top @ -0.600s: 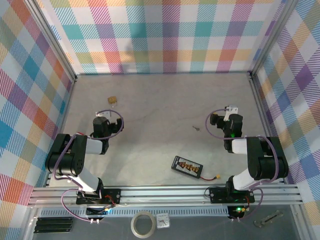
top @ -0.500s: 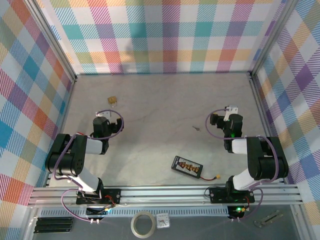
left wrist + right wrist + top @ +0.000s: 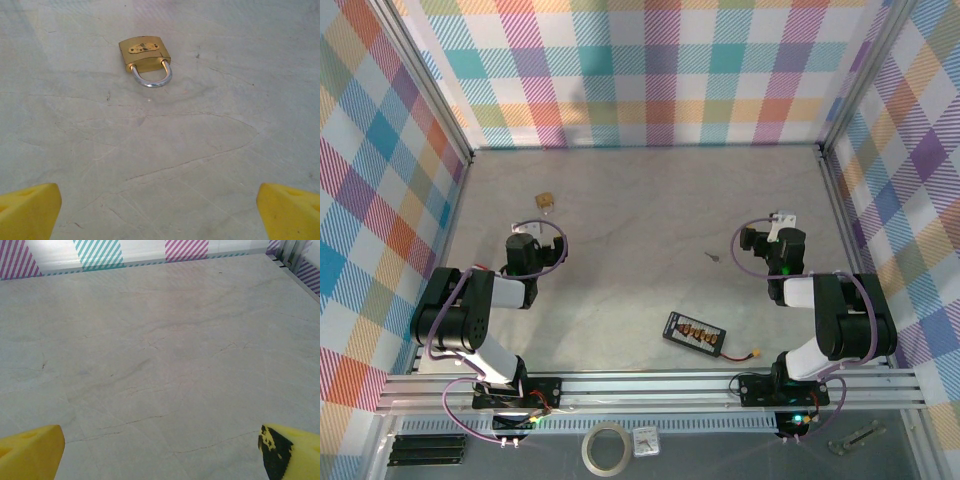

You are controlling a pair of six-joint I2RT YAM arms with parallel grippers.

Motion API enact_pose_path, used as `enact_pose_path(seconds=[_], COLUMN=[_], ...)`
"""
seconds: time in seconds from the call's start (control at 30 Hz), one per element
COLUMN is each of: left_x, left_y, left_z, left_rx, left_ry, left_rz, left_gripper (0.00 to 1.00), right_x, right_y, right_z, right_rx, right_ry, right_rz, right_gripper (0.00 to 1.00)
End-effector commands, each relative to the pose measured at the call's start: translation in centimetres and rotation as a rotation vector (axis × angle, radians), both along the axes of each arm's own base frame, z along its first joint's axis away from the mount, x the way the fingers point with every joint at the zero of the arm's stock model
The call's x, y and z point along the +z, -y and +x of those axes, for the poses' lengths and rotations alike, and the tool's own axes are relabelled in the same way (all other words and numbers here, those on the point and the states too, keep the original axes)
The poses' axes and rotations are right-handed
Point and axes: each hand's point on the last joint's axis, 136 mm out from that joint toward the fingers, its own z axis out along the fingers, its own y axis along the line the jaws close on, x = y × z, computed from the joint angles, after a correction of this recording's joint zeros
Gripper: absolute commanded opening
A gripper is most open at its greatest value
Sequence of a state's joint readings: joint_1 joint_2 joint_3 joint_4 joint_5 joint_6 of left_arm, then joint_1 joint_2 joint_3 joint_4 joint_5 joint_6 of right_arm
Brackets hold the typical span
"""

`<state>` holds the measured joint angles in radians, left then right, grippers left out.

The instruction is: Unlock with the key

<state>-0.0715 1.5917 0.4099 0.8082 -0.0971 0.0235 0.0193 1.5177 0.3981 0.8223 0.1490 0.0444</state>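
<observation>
A small silvery key (image 3: 712,257) lies on the grey table between the two arms, nearer the right one. A brass padlock (image 3: 547,202) rests at the back left; in the left wrist view the padlock (image 3: 145,58) lies flat with its steel shackle toward the camera. My left gripper (image 3: 527,243) sits a short way in front of the padlock, open, its yellow fingertips (image 3: 27,210) wide apart over bare table. My right gripper (image 3: 780,225) stands to the right of the key, open, with yellow fingertips (image 3: 30,452) spread and nothing between them.
A black flat board with an orange-plugged lead (image 3: 695,334) lies near the front edge, between the arm bases. Plaid walls (image 3: 650,70) and aluminium posts enclose the table on three sides. A tape roll (image 3: 605,448) lies below the front rail.
</observation>
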Motion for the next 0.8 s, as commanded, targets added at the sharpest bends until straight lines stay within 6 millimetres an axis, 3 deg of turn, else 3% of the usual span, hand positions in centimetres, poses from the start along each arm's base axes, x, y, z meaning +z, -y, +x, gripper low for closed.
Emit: enact_pose_path(seconds=[0.0, 0.13, 0.2, 0.23, 0.27, 0.33, 0.43, 0.5, 0.6, 0.77], left_x=[1.5, 1.7, 2.9, 4.1, 5.7, 9.3, 14.1, 16.5, 17.9, 18.4], left_y=[0.2, 0.1, 0.8, 1.1, 1.4, 1.8, 5.2, 9.4, 14.1, 18.4], left_z=[0.7, 0.7, 0.7, 0.5, 0.3, -0.1, -1.4, -2.6, -5.3, -9.4], left_rx=[-0.012, -0.012, -0.024, -0.014, 0.009, 0.081, 0.056, -0.073, -0.217, -0.347], left_ry=[0.049, 0.057, 0.054, 0.026, -0.007, -0.035, -0.067, -0.083, -0.181, -0.257], left_rz=[0.005, 0.008, 0.045, 0.082, 0.101, 0.012, -0.197, -0.320, -0.398, -0.419], left_gripper=[1.00, 1.00, 1.00, 1.00, 1.00, 1.00, 1.00, 1.00, 1.00, 0.99], right_x=[0.1, 0.2, 0.7, 2.1, 2.7, 5.8, 8.8, 9.8, 9.4, 7.0], right_y=[0.0, 0.0, -0.8, -1.6, -1.6, -2.1, -4.3, -6.0, -6.2, -7.0], right_z=[0.1, 0.1, 0.1, 0.4, 0.0, -0.7, -3.6, -6.0, -9.4, -12.3], right_rx=[-0.009, -0.008, 0.037, 0.062, 0.024, -0.018, -0.010, 0.022, -0.014, -0.018], right_ry=[0.016, 0.018, -0.003, -0.010, -0.127, -0.259, -0.397, -0.460, -0.557, -0.681], right_rz=[0.006, 0.005, -0.005, -0.028, -0.004, 0.123, 0.307, 0.431, 0.493, 0.553], right_gripper=[0.99, 0.99, 0.99, 0.99, 0.99, 0.99, 0.99, 0.99, 0.99, 0.90])
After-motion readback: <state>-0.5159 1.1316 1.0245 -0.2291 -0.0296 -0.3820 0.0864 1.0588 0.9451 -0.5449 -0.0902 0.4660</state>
